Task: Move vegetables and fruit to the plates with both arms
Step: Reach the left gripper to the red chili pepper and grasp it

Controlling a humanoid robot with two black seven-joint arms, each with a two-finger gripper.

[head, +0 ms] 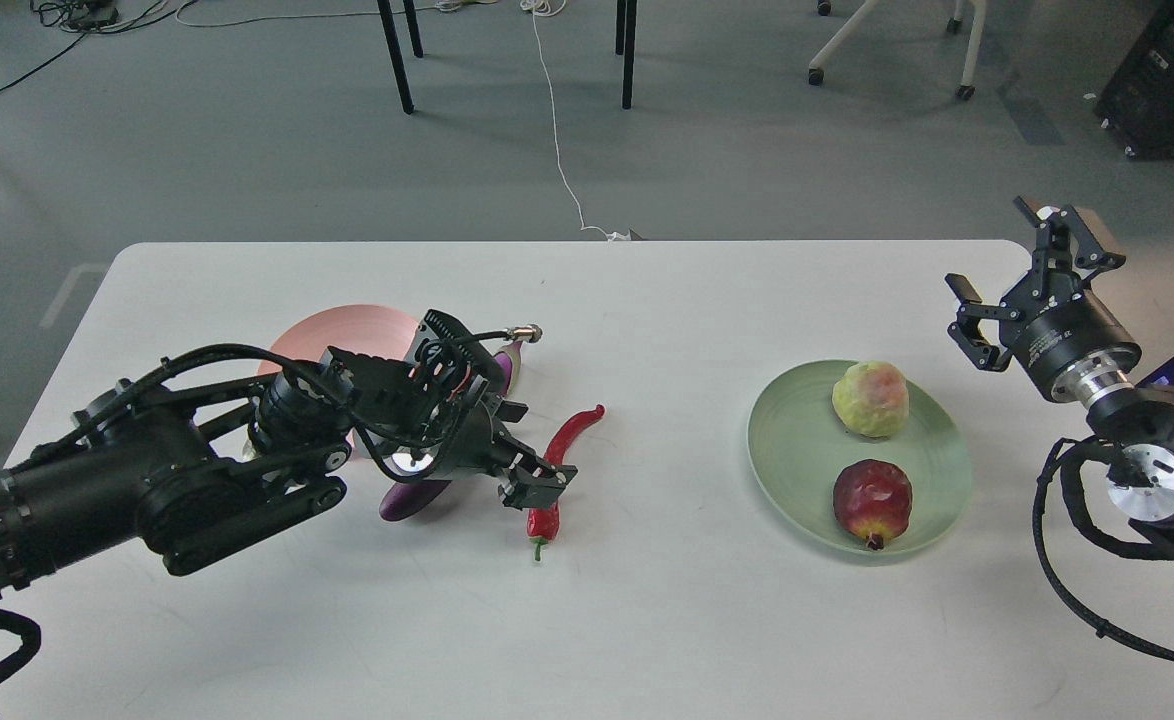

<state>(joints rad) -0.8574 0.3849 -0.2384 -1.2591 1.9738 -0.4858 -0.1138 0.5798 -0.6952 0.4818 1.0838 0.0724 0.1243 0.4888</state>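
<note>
The red chili pepper (559, 452) lies on the white table (647, 620) left of centre. My left gripper (530, 448) is open just left of the chili, and its lower finger (539, 484) overlaps the chili's middle. The purple eggplant (413, 499) lies under my left arm; only its two ends show. The pink plate (337, 328) is behind the arm, mostly hidden. The pale green plate (777, 440) at the right holds the yellow-green fruit (869, 398) and the pomegranate (872, 503). My right gripper (1017, 268) is open and empty, raised over the table's far right corner.
The table's far edge runs along the top, with grey floor, chair legs (395, 60) and a white cable (557, 130) beyond. My right arm's black cable (1057, 560) hangs at the right edge.
</note>
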